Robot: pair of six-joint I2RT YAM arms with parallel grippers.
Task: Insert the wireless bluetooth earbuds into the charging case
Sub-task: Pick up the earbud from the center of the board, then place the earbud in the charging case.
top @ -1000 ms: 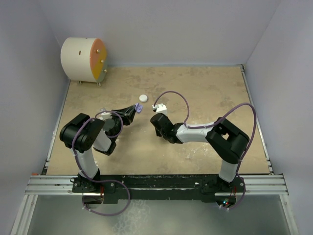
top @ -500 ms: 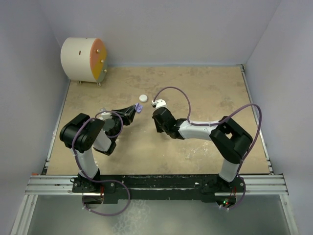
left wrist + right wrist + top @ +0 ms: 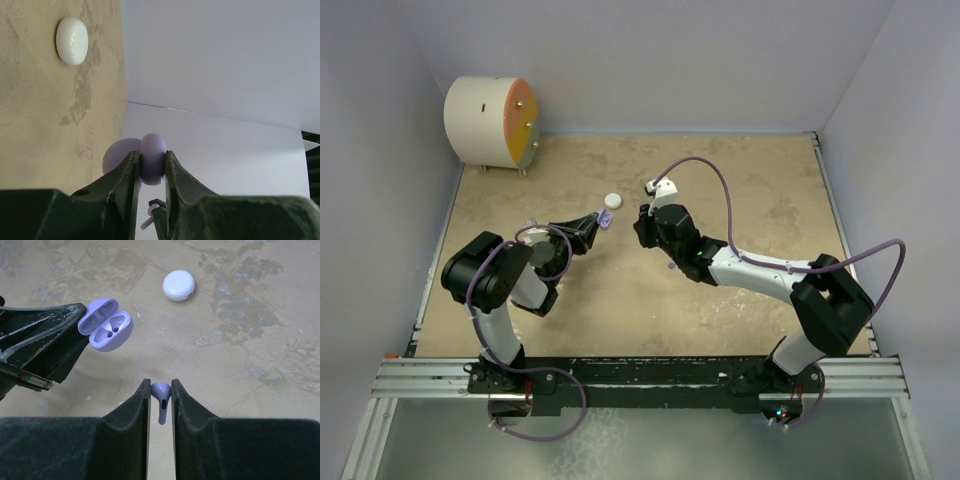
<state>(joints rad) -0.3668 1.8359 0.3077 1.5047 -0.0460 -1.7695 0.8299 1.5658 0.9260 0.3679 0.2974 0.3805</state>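
Observation:
My left gripper is shut on the open lilac charging case and holds it off the table. In the left wrist view the case sits pinched between the fingertips. In the right wrist view the case shows its two empty cavities, up and to the left of my right gripper. My right gripper is shut on a lilac stemmed earbud, stem pointing back toward the camera. A white round puck lies on the table beyond the case; it also shows in the right wrist view.
A big white drum with an orange face stands at the far left corner. Pale walls close in the tan table on three sides. The left arm's black fingers fill the left of the right wrist view.
My right arm has stretched out and moved away from the bases and a little right, carrying the earbud. The left arm and the case have not moved.

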